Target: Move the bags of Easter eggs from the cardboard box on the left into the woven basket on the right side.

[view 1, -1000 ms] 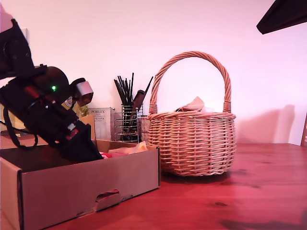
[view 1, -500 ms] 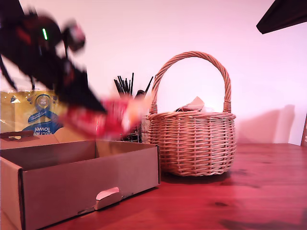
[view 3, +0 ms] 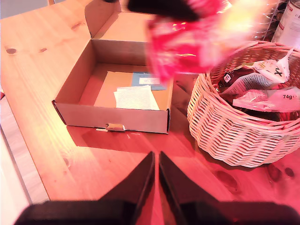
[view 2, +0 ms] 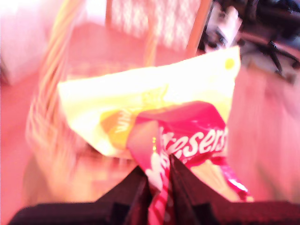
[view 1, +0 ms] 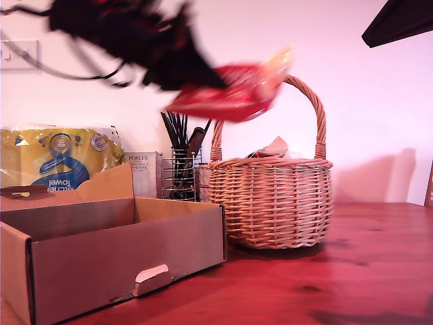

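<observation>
One bag is in the air at this moment — the rest of the work looks nearly finished. Nearest the exterior camera sits the cardboard box (view 1: 122,254) on the tabletop (view 1: 325,277) at the exterior view's left; from above, in the second wrist view, its floor shows only a white slip of paper (view 3: 136,97) and a blue-edged card, with no sweet packets that I can see. My second gripper (view 3: 156,161) hangs well above the tabletop in front of the box, jaws pressed together with nothing between them. Higher up and further back, my first gripper (view 2: 159,180) has its jaws pinched on the corner of a red and yellow bag of Easter eggs (view 1: 233,91), which is blurred with motion and hangs beside the arch of the handle of the woven basket (view 1: 270,200). That basket already holds several packets (view 3: 262,89), one poking above the rim. Behind the cardboard box stand a wire holder of black sticks (view 1: 179,166), a grey carton and a yellow towel pack (view 1: 57,159). So the step in hand is the carry; next, I judge, the bag must clear the handle, come over the opening and be let go — the arch is what it could catch on.
</observation>
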Motion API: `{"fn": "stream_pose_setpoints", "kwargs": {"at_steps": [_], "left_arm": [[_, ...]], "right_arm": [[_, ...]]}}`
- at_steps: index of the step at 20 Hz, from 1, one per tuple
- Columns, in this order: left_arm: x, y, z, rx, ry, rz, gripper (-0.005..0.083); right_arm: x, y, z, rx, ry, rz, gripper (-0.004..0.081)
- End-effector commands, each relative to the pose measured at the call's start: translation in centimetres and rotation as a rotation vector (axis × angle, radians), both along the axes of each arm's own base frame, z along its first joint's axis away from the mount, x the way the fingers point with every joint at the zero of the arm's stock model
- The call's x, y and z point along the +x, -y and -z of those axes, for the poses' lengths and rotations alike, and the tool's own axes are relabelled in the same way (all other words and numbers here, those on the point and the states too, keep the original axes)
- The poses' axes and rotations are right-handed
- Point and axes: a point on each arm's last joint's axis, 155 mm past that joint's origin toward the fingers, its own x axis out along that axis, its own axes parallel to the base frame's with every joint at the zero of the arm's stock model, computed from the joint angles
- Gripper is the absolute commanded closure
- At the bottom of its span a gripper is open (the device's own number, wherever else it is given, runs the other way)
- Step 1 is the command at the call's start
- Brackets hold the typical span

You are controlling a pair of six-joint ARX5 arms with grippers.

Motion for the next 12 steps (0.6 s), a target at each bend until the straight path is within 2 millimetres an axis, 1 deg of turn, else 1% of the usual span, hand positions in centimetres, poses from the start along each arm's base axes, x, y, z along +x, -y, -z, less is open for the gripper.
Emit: {"fn": "stream_pose_setpoints", "kwargs": {"at_steps": [1, 3, 6, 10, 12], "left_arm": [[1.7, 0.8, 1.3, -0.024, -0.039, -0.083, 0.0793], [2.8, 1.9, 1.7, -0.080, -0.084, -0.175, 0.0793], [4.5, 2.7, 2.2, -0.115, -0.062, -0.290, 0.0793], [5.6, 3.7, 1.8, -0.169, -0.013, -0.353, 0.0793], [6.2, 4.1, 2.1, -0.177, -0.004, -0.377, 0.0793]], "right_arm": [[-0.3, 0.0, 0.1, 0.008, 0.002, -0.003, 0.0783], [-0.4, 0.1, 0.0, 0.009, 0.005, -0.003, 0.0783], [-0.7, 0.3, -0.1, 0.011, 0.010, -0.003, 0.0783], [-0.8, 0.3, -0.5, 0.018, 0.025, -0.004, 0.0783], [-0.8, 0.3, -0.6, 0.020, 0.029, -0.004, 0.0783]]}}
